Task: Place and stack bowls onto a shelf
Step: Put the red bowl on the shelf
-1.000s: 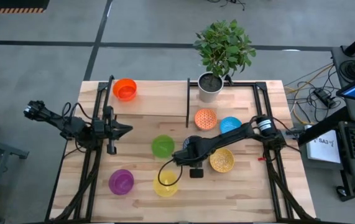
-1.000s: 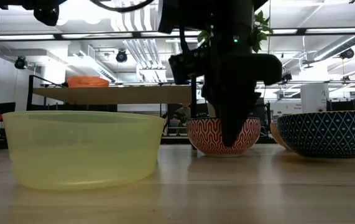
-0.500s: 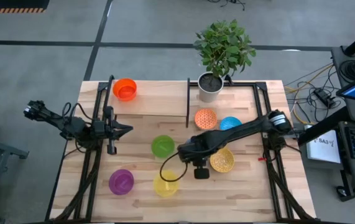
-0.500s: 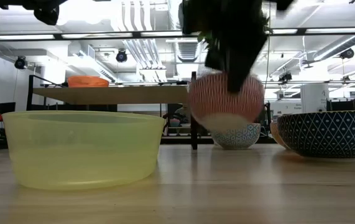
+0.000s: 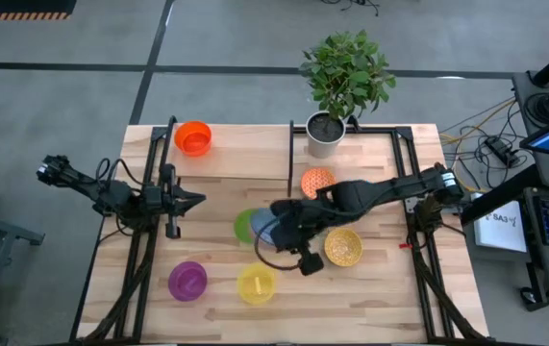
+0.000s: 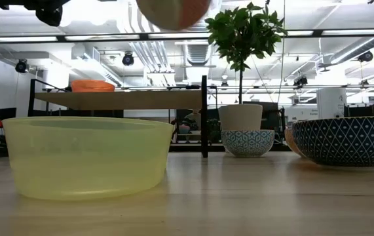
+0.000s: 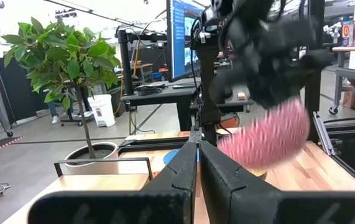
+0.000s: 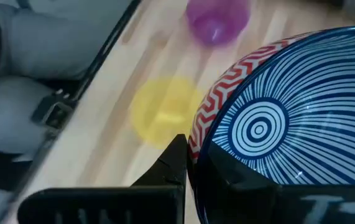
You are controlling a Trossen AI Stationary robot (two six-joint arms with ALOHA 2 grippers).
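At the table's left we find the left gripper (image 5: 193, 200) idle, its fingers (image 7: 183, 177) pressed together on nothing. Behind it the shelf (image 5: 245, 154) carries one red-orange bowl (image 5: 193, 137) near its left end. On the tabletop sit a purple bowl (image 5: 187, 281), a yellow bowl (image 5: 256, 284) and a green bowl (image 5: 246, 226).

At centre, the right gripper (image 5: 288, 231) pinches the rim of the red-patterned bowl (image 8: 276, 118), one finger inside and one outside, and holds it clear of the table above the green bowl. The bowl has a blue-striped inside and a red zigzag outside.

We judge this bowl stiff, glazed and breakable, likely slippery at the rim. A one-sided rim hold lets it tilt, so we advise a deep, firm bite.

To the right remain an orange bowl (image 5: 318, 182) and a speckled yellow bowl (image 5: 343, 247).
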